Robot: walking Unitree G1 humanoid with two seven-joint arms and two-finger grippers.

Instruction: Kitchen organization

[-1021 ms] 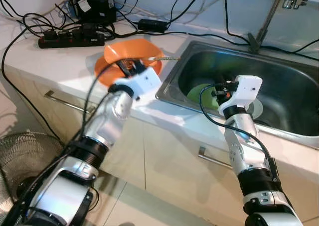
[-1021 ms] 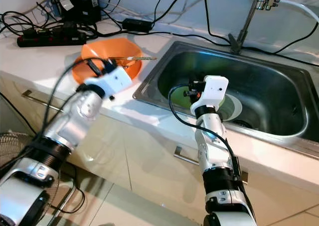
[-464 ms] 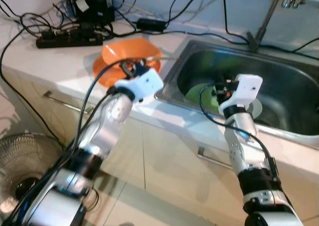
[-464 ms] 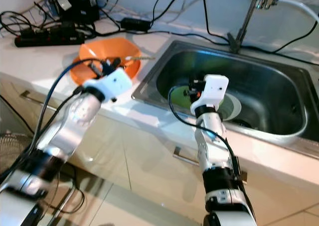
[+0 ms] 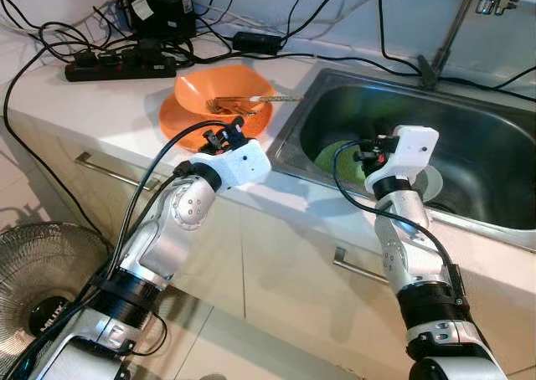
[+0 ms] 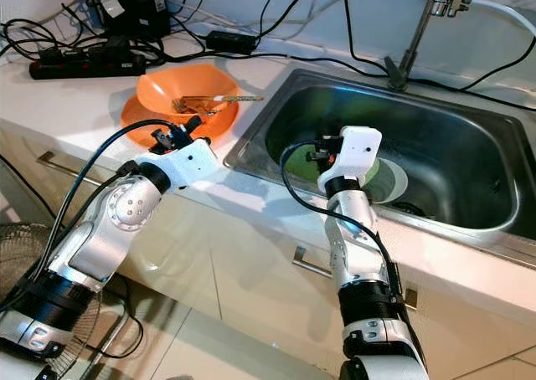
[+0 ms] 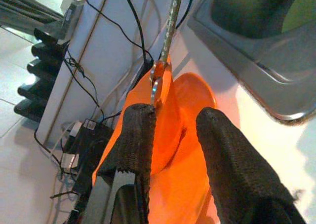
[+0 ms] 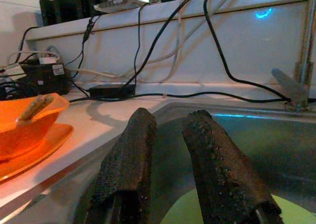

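Near: left gripper (image 7: 173, 135) hovers at the counter's (image 5: 100, 104) front edge, just short of the orange plate (image 5: 180, 120). Fingers spread, nothing between them. In the left wrist view the orange bowl (image 7: 165, 115) sits beyond the gap between the two fingers, not touching either; a utensil (image 7: 168, 31) lies across the bowl's rim, its handle running toward the sink (image 7: 256, 61).

Right gripper (image 8: 170, 150) is over the sink's front edge, fingers slightly parted and holding nothing. A green plate (image 5: 339, 158) lies on the sink floor, below and just beyond the fingers; a pale disc (image 6: 394, 179) lies just beside it.

Middle: the bowl rests on the plate, on the counter just left of the sink (image 5: 469, 146). The utensil's handle (image 5: 280, 100) sticks out over the bowl's rim toward the sink.

Far: black power strip (image 5: 117, 62), an adapter (image 5: 257, 41) and tangled cables (image 5: 209, 16) along the back wall. Faucet (image 6: 414, 28) behind the sink.

Floor, lower left: a fan (image 5: 42, 279); letters on its hub too small to read.
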